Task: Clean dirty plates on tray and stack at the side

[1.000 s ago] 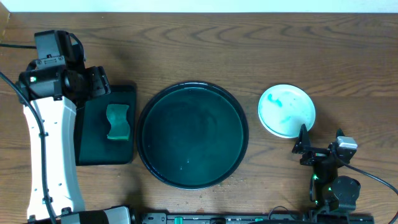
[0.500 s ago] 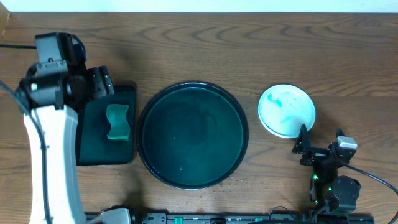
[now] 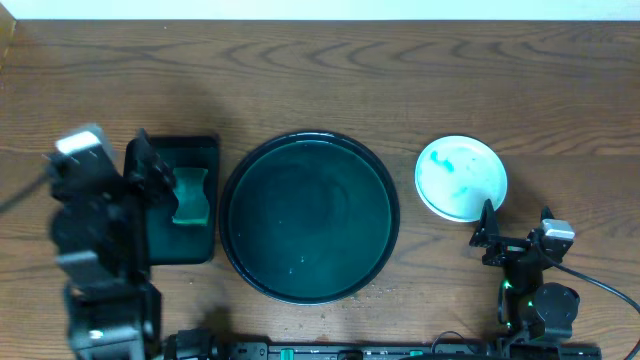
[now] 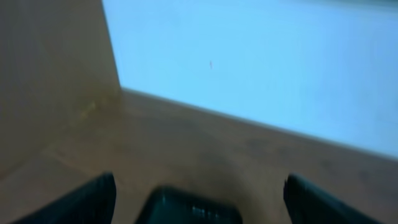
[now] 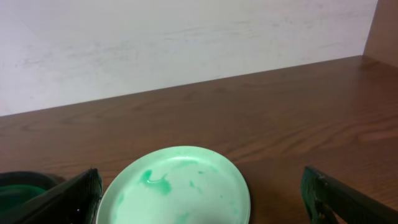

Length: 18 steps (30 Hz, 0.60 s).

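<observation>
The large round dark tray (image 3: pixel 308 152) sits mid-table with nothing on it. A pale plate (image 3: pixel 461 177) with teal smears lies on the table to its right; it also shows in the right wrist view (image 5: pixel 177 186). I cannot tell whether other plates lie under it. My right gripper (image 3: pixel 516 212) is open and empty just in front of that plate, with the jaws wide apart (image 5: pixel 200 177). My left gripper (image 3: pixel 155 170) is blurred over the left part of the rectangular tray. In the left wrist view (image 4: pixel 199 180) its jaws are wide apart and empty.
A small rectangular dark tray (image 3: pixel 200 245) lies left of the round tray and holds a green sponge (image 3: pixel 190 195). The left arm's body (image 3: pixel 95 260) covers the table's front left. A pale wall (image 5: pixel 186 37) runs behind the table.
My left arm has swung back toward the table's front, and its gripper has risen over the rectangular tray's left side. The right arm and the plate have not moved.
</observation>
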Motion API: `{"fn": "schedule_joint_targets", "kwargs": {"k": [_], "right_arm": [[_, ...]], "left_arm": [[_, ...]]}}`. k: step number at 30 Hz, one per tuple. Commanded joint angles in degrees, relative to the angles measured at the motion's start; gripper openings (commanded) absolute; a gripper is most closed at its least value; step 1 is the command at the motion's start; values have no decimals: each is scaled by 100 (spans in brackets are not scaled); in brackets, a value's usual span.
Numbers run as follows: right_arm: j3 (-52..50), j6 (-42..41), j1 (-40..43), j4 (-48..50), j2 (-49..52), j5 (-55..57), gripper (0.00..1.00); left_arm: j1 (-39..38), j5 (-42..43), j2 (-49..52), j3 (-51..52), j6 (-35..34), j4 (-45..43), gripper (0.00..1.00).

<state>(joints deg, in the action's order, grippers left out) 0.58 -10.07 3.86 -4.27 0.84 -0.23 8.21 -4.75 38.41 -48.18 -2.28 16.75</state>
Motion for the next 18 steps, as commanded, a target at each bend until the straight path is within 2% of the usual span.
{"fn": "schedule_joint_targets", "kwargs": {"k": [1,4,10,18], "right_arm": [[-26,-59,22,2,-42,-24,99],[-26,-59,22,2,-42,-24,99],[-26,-59,22,2,-39,-24,99],[-26,-59,22,4,-42,-24,99]], "left_arm": [[-229,-46,-699,1266,516,-573,86],[-391,-50,-1296,2100,835,-1099,86],[-439,-90,-2402,3587,870,-2009,86],[-437,-94,-3331,4568,870,-2221,86]]}}
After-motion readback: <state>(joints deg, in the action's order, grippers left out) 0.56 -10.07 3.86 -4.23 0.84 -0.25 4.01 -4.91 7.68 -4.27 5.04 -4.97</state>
